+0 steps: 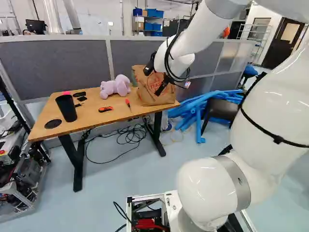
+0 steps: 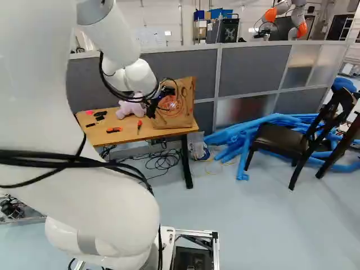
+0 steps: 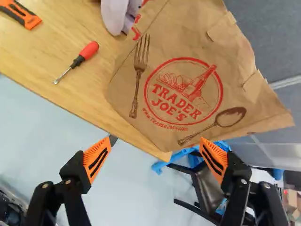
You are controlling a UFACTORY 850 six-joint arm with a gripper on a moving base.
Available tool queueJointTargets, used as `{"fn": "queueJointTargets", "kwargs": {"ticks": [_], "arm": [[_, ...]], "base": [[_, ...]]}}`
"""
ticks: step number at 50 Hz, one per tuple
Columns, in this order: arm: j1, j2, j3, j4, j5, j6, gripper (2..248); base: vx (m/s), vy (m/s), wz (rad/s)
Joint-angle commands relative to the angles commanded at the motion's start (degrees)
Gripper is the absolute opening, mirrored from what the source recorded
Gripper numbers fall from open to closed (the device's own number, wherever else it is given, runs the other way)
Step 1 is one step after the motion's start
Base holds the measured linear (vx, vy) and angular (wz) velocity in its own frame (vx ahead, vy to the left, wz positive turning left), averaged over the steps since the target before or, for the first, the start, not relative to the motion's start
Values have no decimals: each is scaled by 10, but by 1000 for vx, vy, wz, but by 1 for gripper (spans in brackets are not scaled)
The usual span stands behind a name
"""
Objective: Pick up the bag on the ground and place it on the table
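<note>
My gripper (image 1: 155,79) hangs in front of the brown paper bag (image 1: 152,89) in the left base view. The bag stands upright on the right end of the wooden table (image 1: 87,118), its printed side towards me. In the wrist view the gripper (image 3: 156,141) is open, its orange pads wide apart with nothing gripped. There the paper bag (image 3: 188,94) lies ahead of the fingers, near the table's corner; whether one fingertip touches it I cannot tell.
A purple plush toy (image 1: 116,87), black cup (image 1: 66,107), orange cutter (image 1: 105,109) and screwdriver (image 3: 84,54) are on the table. Cables (image 1: 130,135) and a whitish bag (image 2: 198,147) lie on the floor. Blue tubes (image 2: 242,135) and a chair (image 2: 281,140) stand right; another robot (image 2: 284,17) is behind the partition.
</note>
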Motion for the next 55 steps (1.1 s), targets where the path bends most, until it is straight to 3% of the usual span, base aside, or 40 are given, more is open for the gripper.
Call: {"fn": "queueJointTargets", "kwargs": {"ticks": [27,55], "arm": [[-11,48,141,0,182,184,247],[-20,85,249,0,320,324,247]], "base": [[0,0,0],[0,0,0]]}}
